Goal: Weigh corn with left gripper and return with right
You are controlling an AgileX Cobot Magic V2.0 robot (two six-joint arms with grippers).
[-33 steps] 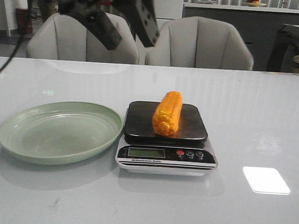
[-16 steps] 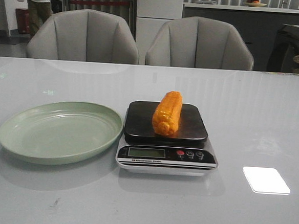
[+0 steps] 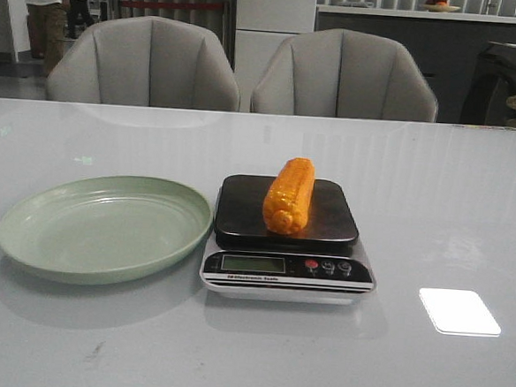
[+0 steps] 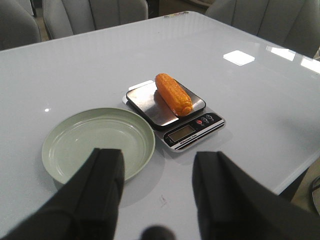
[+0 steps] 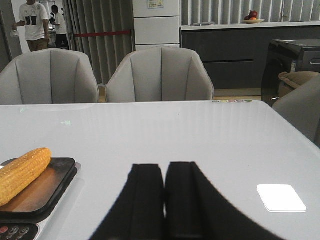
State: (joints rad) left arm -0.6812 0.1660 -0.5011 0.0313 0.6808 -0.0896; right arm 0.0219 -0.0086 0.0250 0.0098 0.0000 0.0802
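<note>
One scale [image 3: 289, 249], near centre of the white counter [image 3: 434, 215]: one display, three buttons, front-panel lettering too small to read. One corn [image 3: 290, 194] lying on its dark platform, long axis toward 12 o'clock. One empty green plate [image 3: 105, 225] at 9 o'clock, rim just beside the scale. Open counter toward 3 and 6 o'clock. Two grey chairs [image 3: 346, 76] behind the far edge. Left end effector [image 4: 157, 187]: fingers wide apart, empty, above the counter. Right end effector [image 5: 165, 200]: fingers pressed together, empty.

The scale [image 3: 287, 273] display is too small to read; the corn [image 5: 21, 174] is cut off by the right wrist view's edge.
</note>
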